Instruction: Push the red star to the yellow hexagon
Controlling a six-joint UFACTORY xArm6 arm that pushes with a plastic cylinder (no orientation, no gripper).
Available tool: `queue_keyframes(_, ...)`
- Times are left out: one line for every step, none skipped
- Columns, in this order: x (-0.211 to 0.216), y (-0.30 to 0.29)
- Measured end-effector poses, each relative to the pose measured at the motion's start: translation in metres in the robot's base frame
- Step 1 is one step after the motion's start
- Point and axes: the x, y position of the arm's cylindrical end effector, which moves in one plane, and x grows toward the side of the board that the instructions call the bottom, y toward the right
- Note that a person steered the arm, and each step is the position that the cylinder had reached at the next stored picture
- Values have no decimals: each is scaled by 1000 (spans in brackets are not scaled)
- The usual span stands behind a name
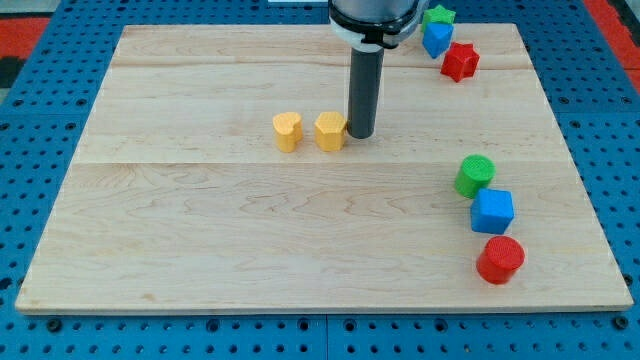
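Observation:
The red star (460,62) lies near the view's top right, just below a blue block (436,39) and a green star (438,16). The yellow hexagon (330,131) sits near the board's middle, with a yellow heart-shaped block (287,131) just to its left. My tip (360,134) rests on the board, touching or almost touching the hexagon's right side. The tip is far to the left of and below the red star.
At the view's right, a green cylinder (475,175), a blue cube (492,211) and a red cylinder (500,260) form a close column. The wooden board (200,230) is edged by blue pegboard.

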Motion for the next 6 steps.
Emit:
queue_keyframes(0, -25)
queue_keyframes(-10, 21)
queue_keyframes(-35, 113)
queue_keyframes(-78, 190)
queue_keyframes(-130, 238)
queue_keyframes(-147, 228)
